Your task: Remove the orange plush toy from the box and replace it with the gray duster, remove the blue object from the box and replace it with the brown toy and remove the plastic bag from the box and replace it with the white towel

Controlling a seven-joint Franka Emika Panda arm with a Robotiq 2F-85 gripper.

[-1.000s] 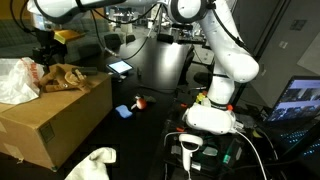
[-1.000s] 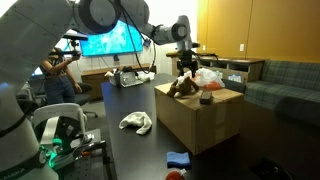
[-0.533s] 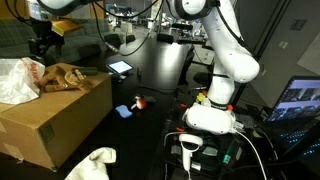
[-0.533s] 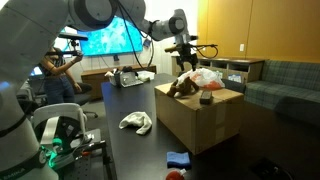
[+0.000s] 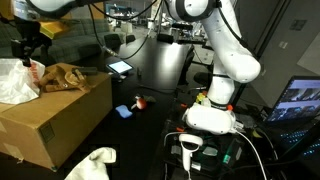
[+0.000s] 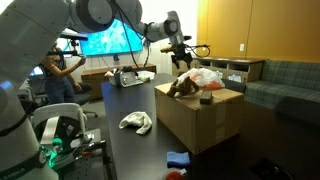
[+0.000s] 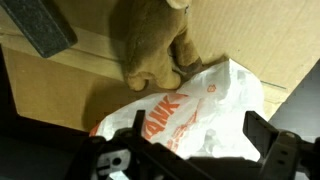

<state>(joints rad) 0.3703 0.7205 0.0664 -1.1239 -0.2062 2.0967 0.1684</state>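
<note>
Reaching arm (image 5: pixel 236 62): your Panda stretches from its base toward 10 o'clock in an exterior view, with the wrist above the carton.
Box (image 5: pixel 55 125): brown cardboard, flaps closed, standing on the dark table (image 5: pixel 155 125). You see it in both exterior views.
Plastic bag (image 5: pixel 14 80): white, crumpled, on top of the box. In the wrist view its orange print faces up, and it lies at 5 o'clock of the brown toy, touching it.
Brown toy (image 7: pixel 150 45): tan plush, on top of the box, at 12 o'clock in the wrist view. In an exterior view it sprawls at 3 o'clock of the bag.
White towel (image 5: pixel 95 160): bunched on the table, outside the box, at 5 o'clock of it.
Gripper (image 7: pixel 195 158): hangs over the bag and toy, apart from both. The jaws are spread wide with nothing between them. One finger (image 7: pixel 278 150) shows at 4 o'clock of the wrist view, its mate at 7 o'clock.
Blue object (image 5: pixel 123 110): flat on the table, outside the box, at 3 o'clock of it.
Gray duster (image 7: pixel 40 25): a dark gray slab at 10 o'clock in the wrist view, on the cardboard. You cannot confirm what it is from this angle.
Orange plush toy (image 5: pixel 140 101): on the table, just beside the blue object at its 2 o'clock.
</note>
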